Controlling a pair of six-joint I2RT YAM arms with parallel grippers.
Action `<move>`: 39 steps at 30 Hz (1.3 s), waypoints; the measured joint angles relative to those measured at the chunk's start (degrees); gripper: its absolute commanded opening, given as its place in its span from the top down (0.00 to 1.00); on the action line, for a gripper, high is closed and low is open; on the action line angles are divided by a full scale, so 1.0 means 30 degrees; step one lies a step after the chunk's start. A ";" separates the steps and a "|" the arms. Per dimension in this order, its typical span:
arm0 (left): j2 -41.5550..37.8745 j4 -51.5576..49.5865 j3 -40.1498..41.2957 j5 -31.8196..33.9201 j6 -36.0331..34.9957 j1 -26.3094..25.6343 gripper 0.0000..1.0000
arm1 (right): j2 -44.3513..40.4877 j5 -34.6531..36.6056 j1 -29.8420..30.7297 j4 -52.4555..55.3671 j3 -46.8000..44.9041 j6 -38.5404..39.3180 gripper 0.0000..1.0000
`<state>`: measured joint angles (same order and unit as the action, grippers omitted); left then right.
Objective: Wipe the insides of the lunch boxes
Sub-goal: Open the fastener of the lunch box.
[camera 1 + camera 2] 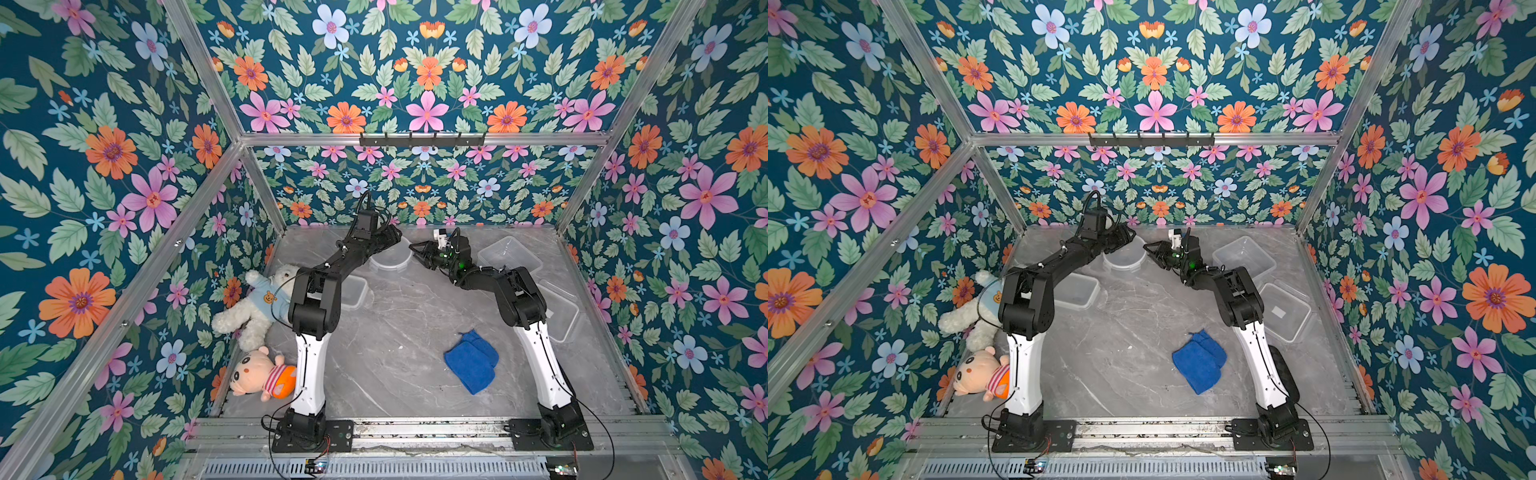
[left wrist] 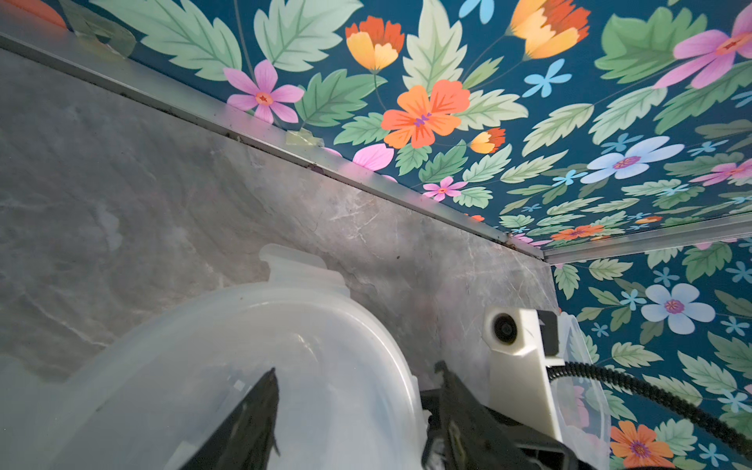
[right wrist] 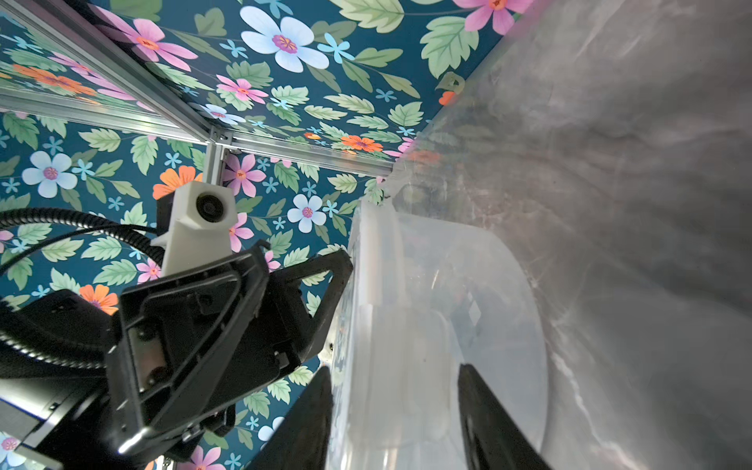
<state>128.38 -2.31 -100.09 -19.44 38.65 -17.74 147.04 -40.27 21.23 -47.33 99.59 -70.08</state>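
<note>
a grey marble-patterned counter [image 1: 395, 332] sits inside walls of flowered wallpaper. the round clear translucent plastic tub [image 1: 388, 266] stands at the far middle of the counter, with both arms meeting over it.

the left arm [image 1: 345, 257] reaches in from the near left. the left jaws stand wide apart at the far side of the round tub [image 3: 447, 285], and in the right wrist view one fingertip [image 3: 342, 263] is right at its rim. the right arm [image 1: 519, 295] comes in from the right. the right jaws are also apart, at the right edge of the tub, with a stretch of its rim and wall showing between them. i cannot tell whether they touch the plastic.

a deep clear rectangular plastic tub [image 1: 509, 253] stands at the far right, just behind the right arm. a larger clear square plastic tub [image 1: 1285, 316] with a white label on its base sits nearer, along the right edge. another clear plastic piece [image 1: 355, 291] lies half hidden under the left arm; tub or lid, i cannot tell.

a folded blue cloth [image 1: 471, 361] lies on the near right of the counter, apart from the tubs. a white plush bear in a pale blue shirt [image 1: 259, 307] and a peach-headed soft doll in a striped top [image 1: 253, 372] lie along the left edge.
</note>
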 measured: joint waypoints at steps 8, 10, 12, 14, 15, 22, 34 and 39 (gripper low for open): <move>-0.0160 0.1479 0.1166 -0.0153 0.0138 -0.0066 0.35 | -0.0255 0.1027 -0.0036 -0.1166 -0.0925 -0.1450 0.90; -0.0189 0.1865 0.1341 -0.0335 0.0160 -0.0109 0.35 | -0.0510 0.1056 -0.0175 -0.1129 -0.1202 -0.0976 0.90; -0.0204 0.2142 0.1508 -0.0335 0.0189 -0.0153 0.35 | -0.0911 0.0976 -0.0007 -0.0954 -0.1545 -0.0415 0.90; -0.0240 0.2302 0.1625 -0.0342 0.0211 -0.0168 0.35 | -0.1508 0.0889 0.0131 -0.0430 -0.1974 0.0189 0.90; -0.0248 0.2346 0.1647 -0.0350 0.0233 -0.0175 0.35 | -0.1807 0.0801 0.0138 -0.0124 -0.2149 0.0517 0.90; -0.0386 0.0729 0.0168 -0.0954 0.0568 -0.0211 0.34 | -0.3978 0.1508 0.0087 0.1945 -0.3621 0.2929 0.91; -0.1049 -0.5530 -0.5450 0.0991 -0.0597 0.1894 0.30 | -0.6535 0.3978 0.2863 1.0069 -0.3096 0.9726 1.00; 0.1457 -0.7344 -0.6120 0.1829 -0.1020 0.2929 0.29 | -0.6258 0.5676 0.3759 1.3988 -0.1304 1.1774 1.00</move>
<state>132.75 -24.34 -118.45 -13.96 35.59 -8.95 128.27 -23.24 32.51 -5.37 95.68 -34.76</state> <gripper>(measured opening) 0.698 0.061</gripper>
